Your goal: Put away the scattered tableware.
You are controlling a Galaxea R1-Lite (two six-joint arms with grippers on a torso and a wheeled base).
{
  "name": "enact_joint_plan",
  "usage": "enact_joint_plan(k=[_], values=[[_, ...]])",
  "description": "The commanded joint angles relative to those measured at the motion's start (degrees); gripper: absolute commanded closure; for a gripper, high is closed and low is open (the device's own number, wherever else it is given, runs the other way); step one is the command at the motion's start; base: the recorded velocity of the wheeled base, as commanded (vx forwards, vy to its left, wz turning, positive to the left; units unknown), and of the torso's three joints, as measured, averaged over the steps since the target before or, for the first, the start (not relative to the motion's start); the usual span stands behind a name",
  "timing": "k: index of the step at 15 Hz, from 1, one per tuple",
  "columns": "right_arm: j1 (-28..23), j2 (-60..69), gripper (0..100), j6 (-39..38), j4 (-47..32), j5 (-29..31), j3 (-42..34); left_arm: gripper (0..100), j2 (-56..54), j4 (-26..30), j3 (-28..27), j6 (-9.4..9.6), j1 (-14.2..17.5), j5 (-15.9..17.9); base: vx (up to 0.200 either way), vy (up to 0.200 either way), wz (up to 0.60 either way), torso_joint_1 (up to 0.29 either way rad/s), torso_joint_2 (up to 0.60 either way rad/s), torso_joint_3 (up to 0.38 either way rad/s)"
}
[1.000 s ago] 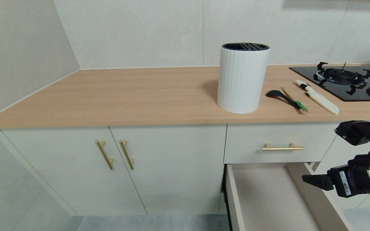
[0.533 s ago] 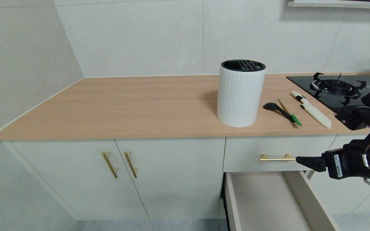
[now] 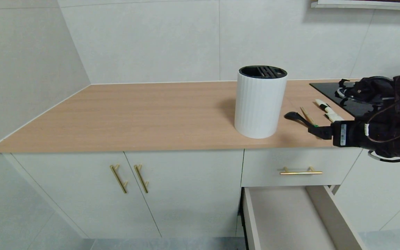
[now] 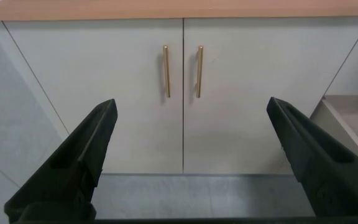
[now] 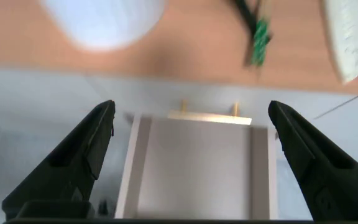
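The right tool, spread and empty, hovers at the front edge of the surface. Just beyond its tip lie a black spoon, chopsticks and a knife. They look light, stiff and slim. Pinch each mid-handle, the knife clear of its blade. A white holder stands beside the tool and an open drawer lies below. The left tool, also spread, faces cabinet doors.

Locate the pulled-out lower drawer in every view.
Head view: pale open drawer, lower right, under the closed gold-handled drawer.
Left wrist view: its corner beside the white double cabinet doors.
Right wrist view: central, framed by the open right gripper.
Shared landmark: the wooden countertop edge.
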State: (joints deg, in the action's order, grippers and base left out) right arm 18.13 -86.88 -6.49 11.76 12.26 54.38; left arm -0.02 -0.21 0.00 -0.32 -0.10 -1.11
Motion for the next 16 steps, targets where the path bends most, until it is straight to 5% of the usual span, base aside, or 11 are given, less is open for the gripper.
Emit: enact_joint_plan(k=[1, 16], values=[[-0.46, -3.73, 0, -0.19, 3.88, 2.77, -0.59, 0, 0.02, 0.03, 0.00, -0.03, 0.01, -0.03, 0.000, 0.000, 0.00, 0.000, 0.00, 0.000], [-9.34, -19.38, 0, -0.55, 13.20, 3.47, 2.83, 0, 0.02, 0.03, 0.00, -0.03, 0.01, -0.03, 0.000, 0.000, 0.00, 0.000, 0.00, 0.000]])
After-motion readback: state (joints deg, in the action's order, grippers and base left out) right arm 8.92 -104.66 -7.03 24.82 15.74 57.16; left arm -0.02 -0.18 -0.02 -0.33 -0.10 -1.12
